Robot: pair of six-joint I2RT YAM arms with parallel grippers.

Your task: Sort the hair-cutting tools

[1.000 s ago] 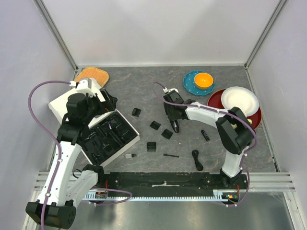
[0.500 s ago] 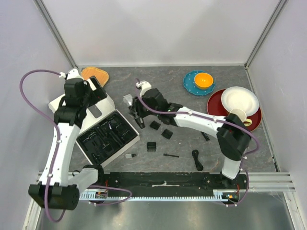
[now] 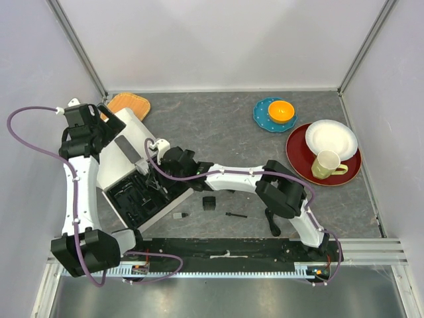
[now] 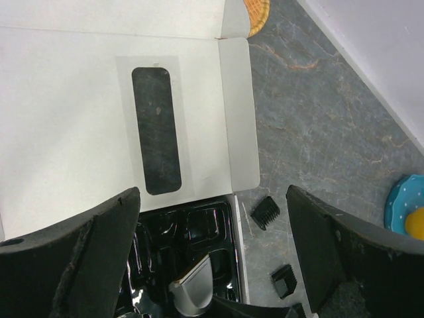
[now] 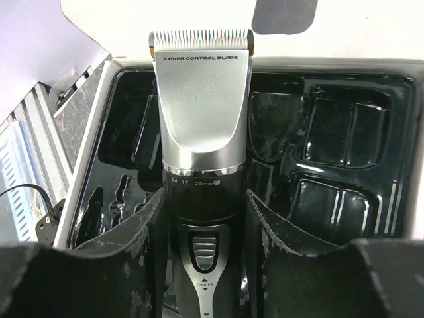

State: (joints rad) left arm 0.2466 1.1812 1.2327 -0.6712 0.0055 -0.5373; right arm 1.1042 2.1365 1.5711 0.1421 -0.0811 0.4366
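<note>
My right gripper is shut on the black-and-silver clipper and holds it over the black moulded tray of the white box, blade end toward the lid. The clipper's silver head also shows in the left wrist view. My left gripper is open and empty, raised above the box lid. One comb guard, the thin brush and a small bit lie in front of the tray. Two comb guards lie right of the box. The cable lies partly hidden by the right arm.
A woven orange basket sits behind the box. At the back right stand a teal plate with an orange bowl, and a red plate bearing a white plate and a green cup. Walls enclose three sides.
My right arm has swung left with the clipper, from the table's middle to over the tray. My left arm has drawn back and to the left.
</note>
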